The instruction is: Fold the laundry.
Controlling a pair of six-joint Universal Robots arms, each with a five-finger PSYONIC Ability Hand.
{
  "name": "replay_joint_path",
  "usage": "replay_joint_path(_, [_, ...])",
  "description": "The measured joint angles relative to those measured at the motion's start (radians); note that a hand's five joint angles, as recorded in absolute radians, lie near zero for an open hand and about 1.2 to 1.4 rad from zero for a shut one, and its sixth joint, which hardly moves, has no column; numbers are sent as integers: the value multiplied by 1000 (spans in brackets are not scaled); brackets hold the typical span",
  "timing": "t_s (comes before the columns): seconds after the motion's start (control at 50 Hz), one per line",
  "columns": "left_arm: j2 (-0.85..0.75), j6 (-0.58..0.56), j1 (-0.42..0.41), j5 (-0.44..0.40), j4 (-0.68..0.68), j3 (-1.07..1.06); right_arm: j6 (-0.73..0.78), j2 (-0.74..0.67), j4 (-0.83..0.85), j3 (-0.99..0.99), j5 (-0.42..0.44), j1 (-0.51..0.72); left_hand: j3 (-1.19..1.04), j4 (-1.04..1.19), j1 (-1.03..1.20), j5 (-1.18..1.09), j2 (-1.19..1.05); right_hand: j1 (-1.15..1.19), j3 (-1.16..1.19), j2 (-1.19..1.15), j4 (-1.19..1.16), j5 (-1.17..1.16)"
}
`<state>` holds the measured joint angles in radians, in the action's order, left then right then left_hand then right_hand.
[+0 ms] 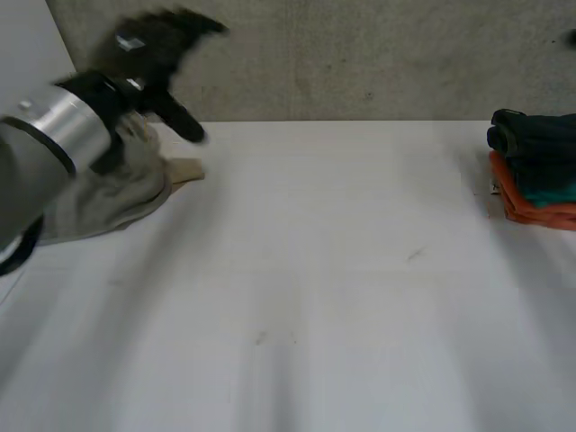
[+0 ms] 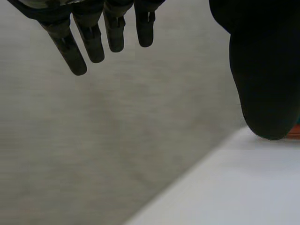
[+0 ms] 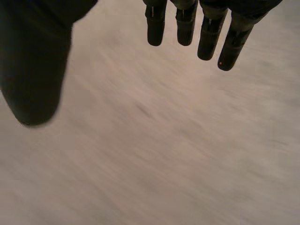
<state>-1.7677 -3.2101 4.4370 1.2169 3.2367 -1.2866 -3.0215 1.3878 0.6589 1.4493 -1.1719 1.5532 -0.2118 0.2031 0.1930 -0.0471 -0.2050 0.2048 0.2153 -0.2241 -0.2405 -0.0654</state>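
A white table (image 1: 315,297) takes up most of the head view. Its top is plain and smooth. There is one small dark mark (image 1: 415,255) toward the right edge and a fainter mark (image 1: 260,338) nearer the front edge. Behind the far edge of the table stands a grey wall (image 1: 360,54) that looks like rough concrete, with small specks. Above the far left corner a lighter, smooth panel (image 1: 27,45) meets this wall. The light is soft and even. The left wrist view shows the grey wall beside the table's edge.

The left robot hand (image 1: 148,49) hovers above a beige cloth (image 1: 101,198), folded stack (image 1: 538,162) well apart.
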Motion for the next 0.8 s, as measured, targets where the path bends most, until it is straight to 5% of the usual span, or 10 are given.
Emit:
replay_joint_path(0.14, [-150,-8,195,81,122,103,20,-7,-17,203,14,277,0,0,0,0,0,0,0,0,0,5])
replay_joint_path(0.32, [-515,-165,371,-78,112,297,237,-79,-39,416,-19,378,0,0,2,0,0,0,0,0,0,5])
replay_joint_path(0.48, [-727,-277,400,-140,123,403,281,-105,-39,463,-27,355,-2,4,6,-4,-3,0,0,0,0,5])
replay_joint_path(0.8, [-987,-283,393,-93,272,657,277,-135,-36,468,-37,347,-346,359,372,-335,-354,0,0,0,0,5])
